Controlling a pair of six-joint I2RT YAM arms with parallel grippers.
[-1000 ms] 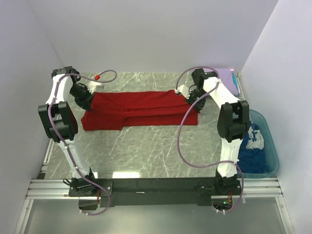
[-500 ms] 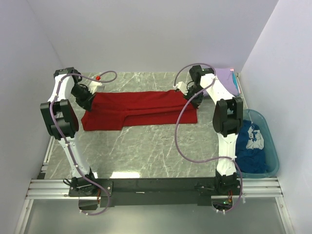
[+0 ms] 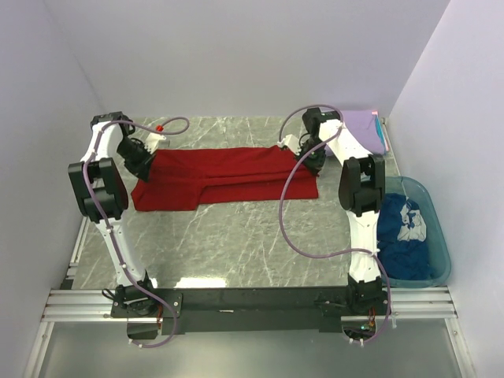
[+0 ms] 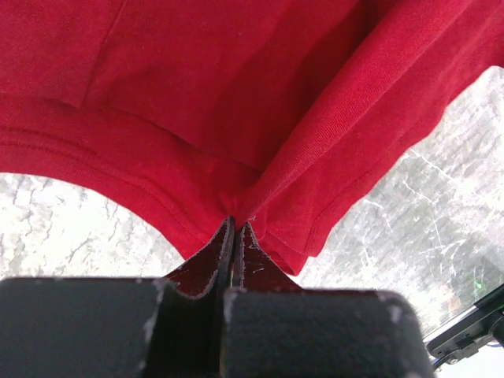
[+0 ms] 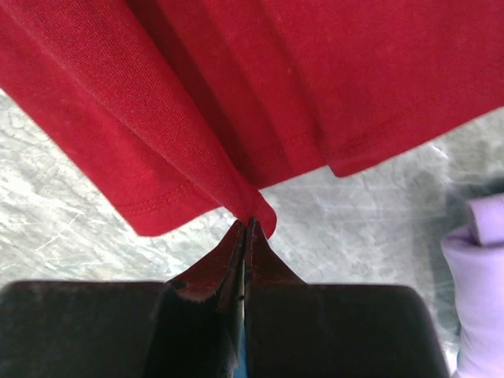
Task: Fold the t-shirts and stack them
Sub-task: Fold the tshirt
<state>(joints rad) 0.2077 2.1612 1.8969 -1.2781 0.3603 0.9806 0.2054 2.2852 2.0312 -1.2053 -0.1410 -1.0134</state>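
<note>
The red t-shirt (image 3: 224, 177) lies folded lengthwise across the far half of the marble table. My left gripper (image 3: 146, 165) is shut on its left edge, and the cloth (image 4: 236, 118) bunches up into the pinched fingertips. At the shirt's right end my right gripper (image 3: 310, 159) is shut on a fold of the hem (image 5: 236, 189). A folded lavender t-shirt (image 3: 367, 127) rests at the back right corner, its edge also showing as lavender cloth (image 5: 480, 283). The dark blue t-shirt with white print (image 3: 405, 236) lies crumpled in the tub.
A translucent teal plastic tub (image 3: 438, 248) stands at the right side of the table. A small red piece is part of the left arm's wrist. White walls close in the table on three sides. The arms' base rail (image 3: 252, 303) runs along the near edge.
Both grippers have come down a little with the shirt's edges held. The right arm's elbow swung left and farther back; the right end of the shirt shifted slightly.
</note>
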